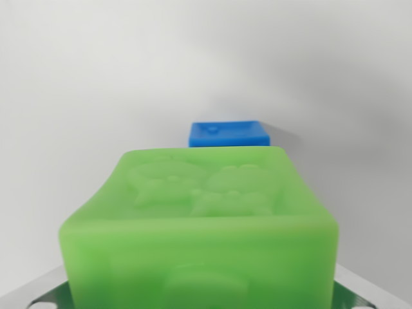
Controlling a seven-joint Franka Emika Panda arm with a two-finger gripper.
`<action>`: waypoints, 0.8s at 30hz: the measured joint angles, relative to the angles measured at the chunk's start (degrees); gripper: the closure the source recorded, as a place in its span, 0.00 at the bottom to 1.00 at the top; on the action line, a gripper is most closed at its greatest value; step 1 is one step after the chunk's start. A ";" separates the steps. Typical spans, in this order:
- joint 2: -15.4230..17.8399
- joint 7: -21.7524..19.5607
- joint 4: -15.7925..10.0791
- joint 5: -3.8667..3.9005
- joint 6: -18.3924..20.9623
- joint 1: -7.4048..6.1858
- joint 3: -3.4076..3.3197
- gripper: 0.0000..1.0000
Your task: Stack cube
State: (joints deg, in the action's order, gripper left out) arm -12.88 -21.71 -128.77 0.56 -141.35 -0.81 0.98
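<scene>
Green cube (203,232) fills the lower wrist view, close to the lens.

Its top face carries embossed cartoon figures, and grey metal gripper parts (370,293) peek out at both bottom corners beside it; whether the jaws pinch the cube cannot be told. Beyond its far edge a smaller-looking blue cube (228,133) sits on the white surface (77,96), casting a soft shadow to the wrist view's right.

Tool (199,302) — silvery metal, green-patterned edges.
</scene>
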 joint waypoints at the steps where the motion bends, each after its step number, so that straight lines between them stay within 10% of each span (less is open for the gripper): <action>1: 0.10 0.75 -0.12 0.00 -0.01 0.18 0.00 1.00; 24: -2.67 8.72 -1.77 -0.03 -4.33 2.27 -0.01 1.00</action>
State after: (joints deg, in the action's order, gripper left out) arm -15.54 -12.99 -130.54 0.53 -145.68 1.46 0.97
